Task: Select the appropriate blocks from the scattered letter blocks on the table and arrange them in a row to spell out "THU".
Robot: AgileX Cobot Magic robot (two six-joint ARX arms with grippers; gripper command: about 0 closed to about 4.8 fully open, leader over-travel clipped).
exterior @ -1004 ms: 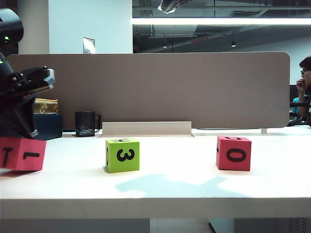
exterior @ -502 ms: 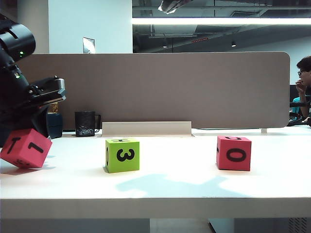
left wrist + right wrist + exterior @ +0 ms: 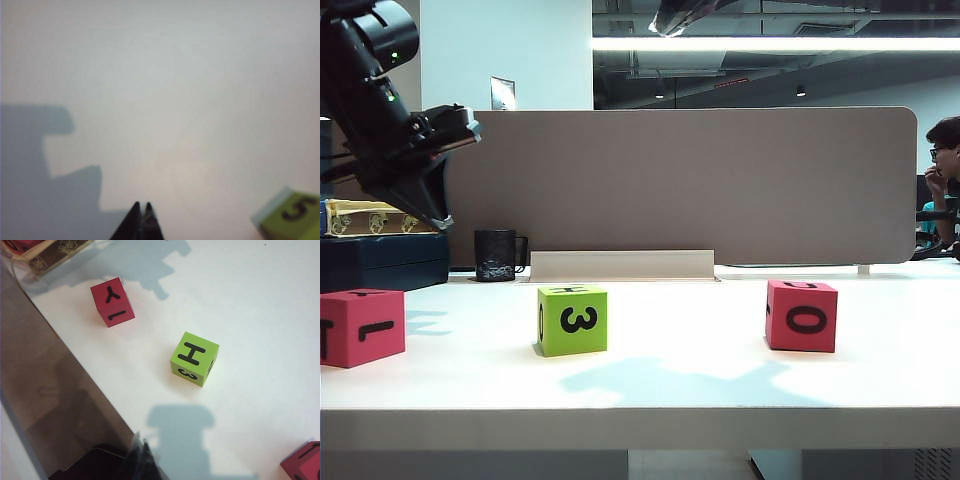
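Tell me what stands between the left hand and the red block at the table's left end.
Nothing visible. The left hand, shut, hangs above the red block, with only open air between them.

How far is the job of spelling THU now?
Nothing is lined up yet. The three blocks sit apart on the table: left red block, green block with H on top, right red block. Left gripper and right gripper are shut and empty. All arranging remains.

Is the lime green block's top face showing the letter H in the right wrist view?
Yes, the lime green block shows a black H on its top face, with a 3 on the side below.
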